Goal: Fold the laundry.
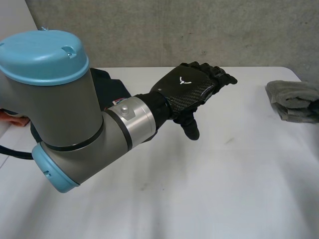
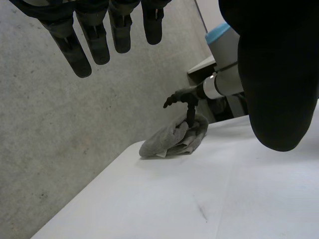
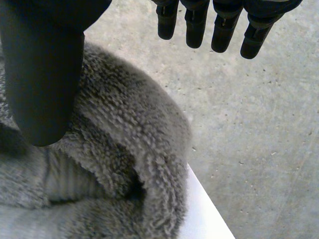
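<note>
While the grey terry towel (image 1: 294, 99) lies folded in layers at the white table's (image 1: 224, 189) three o'clock edge, the right hand (image 3: 45, 74) hovers over it. Its thumb seemingly touches the pile; its fingers (image 3: 222, 30) are straight, slightly apart, gripping nothing. The left hand (image 1: 192, 87) hangs empty and relaxed near centre, well apart from the towel and aimed toward two o'clock. The towel's long axis is unreadable, its far end cut off.
</note>
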